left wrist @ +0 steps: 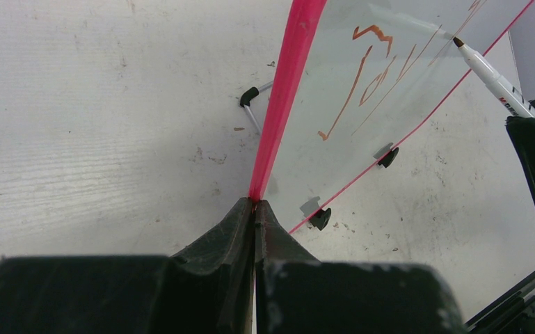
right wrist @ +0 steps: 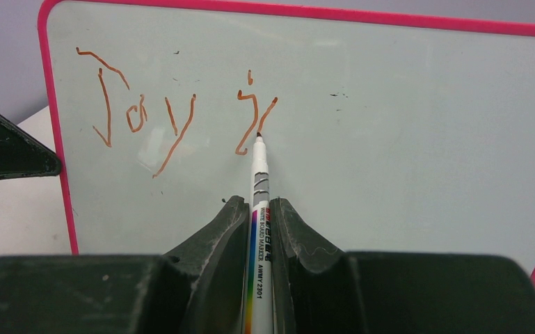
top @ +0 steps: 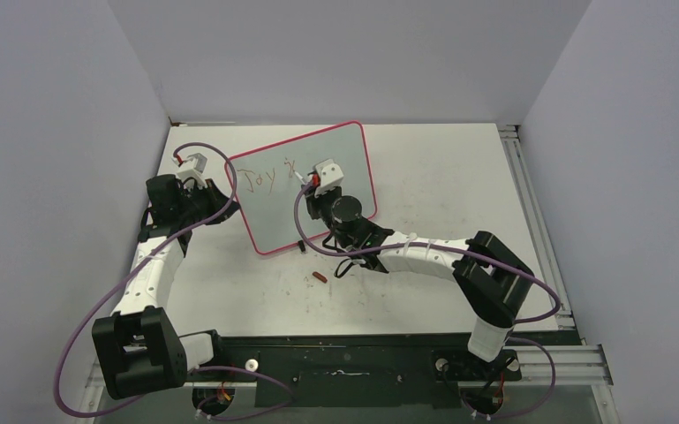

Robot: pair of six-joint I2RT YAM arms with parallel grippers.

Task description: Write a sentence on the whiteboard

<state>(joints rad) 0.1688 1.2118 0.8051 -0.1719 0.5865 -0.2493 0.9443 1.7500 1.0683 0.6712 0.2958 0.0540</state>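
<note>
The sentence [right wrist: 174, 111] reads "Joy", then a dotted "i" and one more slanting stroke, in reddish-brown across the upper left of the whiteboard [right wrist: 403, 139]. I judge the second word barely begun, with most of the line yet to write and bare board to the right for it. The board stands propped on the far middle of the desk [top: 441, 177]. The right pincer [right wrist: 257, 203] grasps a marker [right wrist: 259, 167], its tip at the foot of that stroke. The left pincer [left wrist: 254, 209] is clenched on the board's pink left edge. A small reddish piece [top: 319, 278], perhaps a cap, lies nearer.
</note>
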